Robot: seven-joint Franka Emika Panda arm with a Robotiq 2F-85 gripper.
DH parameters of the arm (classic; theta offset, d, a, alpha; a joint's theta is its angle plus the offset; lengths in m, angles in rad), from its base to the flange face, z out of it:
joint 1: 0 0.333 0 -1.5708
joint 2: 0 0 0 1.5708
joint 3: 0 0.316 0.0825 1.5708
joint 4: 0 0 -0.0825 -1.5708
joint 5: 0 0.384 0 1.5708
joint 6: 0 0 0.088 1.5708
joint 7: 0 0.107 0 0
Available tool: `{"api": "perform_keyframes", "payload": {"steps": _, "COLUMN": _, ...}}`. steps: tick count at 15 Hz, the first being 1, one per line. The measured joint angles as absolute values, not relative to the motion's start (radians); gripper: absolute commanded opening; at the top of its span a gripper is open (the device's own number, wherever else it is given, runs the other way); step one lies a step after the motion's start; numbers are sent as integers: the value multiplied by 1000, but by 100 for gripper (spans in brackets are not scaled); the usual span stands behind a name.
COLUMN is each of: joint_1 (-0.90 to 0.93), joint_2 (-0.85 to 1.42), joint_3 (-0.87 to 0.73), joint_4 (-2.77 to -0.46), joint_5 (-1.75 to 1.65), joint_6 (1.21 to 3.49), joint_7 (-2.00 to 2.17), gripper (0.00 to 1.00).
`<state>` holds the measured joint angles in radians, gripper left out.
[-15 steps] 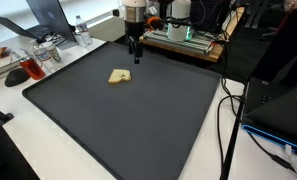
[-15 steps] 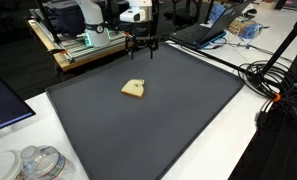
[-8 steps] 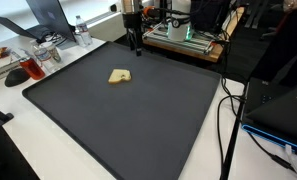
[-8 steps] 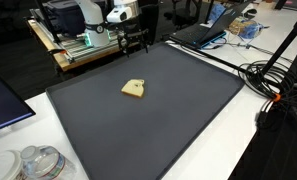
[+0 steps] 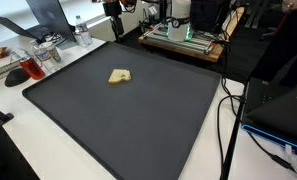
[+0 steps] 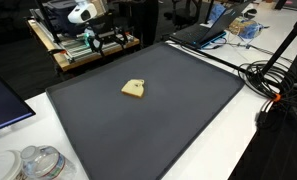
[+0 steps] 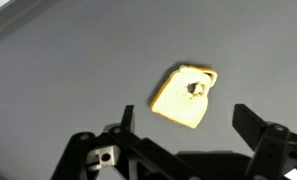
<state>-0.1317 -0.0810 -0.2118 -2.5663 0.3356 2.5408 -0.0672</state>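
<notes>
A small yellow toast-shaped piece (image 5: 119, 76) (image 6: 134, 89) with a hole near one corner lies flat on the dark mat (image 5: 138, 120) (image 6: 158, 125), toward its far side. My gripper (image 5: 115, 24) (image 6: 110, 42) hangs above the mat's back edge, well away from the piece and touching nothing. In the wrist view the piece (image 7: 183, 97) sits far below, framed between the two black fingers of the gripper (image 7: 186, 135), which stand wide open and empty.
A wooden frame with a machine (image 5: 183, 35) (image 6: 83, 45) stands behind the mat. Laptops (image 5: 48, 15) (image 6: 203, 35) sit at the sides. Cables (image 5: 228, 110) (image 6: 273, 85) run along the white table. Plastic containers (image 5: 33, 65) (image 6: 33, 160) rest off the mat.
The gripper has risen and swung sideways from above the mat's back edge toward its far corner. The yellow piece has not moved. The jaws stayed open.
</notes>
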Motion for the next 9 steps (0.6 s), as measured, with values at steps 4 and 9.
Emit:
{"api": "perform_keyframes", "payload": {"steps": 4, "joint_1": -169, "joint_2": -19, "joint_3": -246, "joint_4": -2456, "joint_5": 337, "joint_6": 2412, "joint_7": -153, "gripper": 100}}
{"api": "perform_keyframes", "payload": {"steps": 9, "joint_1": -193, "joint_2": 158, "joint_3": -240, "joint_4": -2266, "joint_5": 337, "joint_6": 2300, "joint_7": -217, "gripper": 100}}
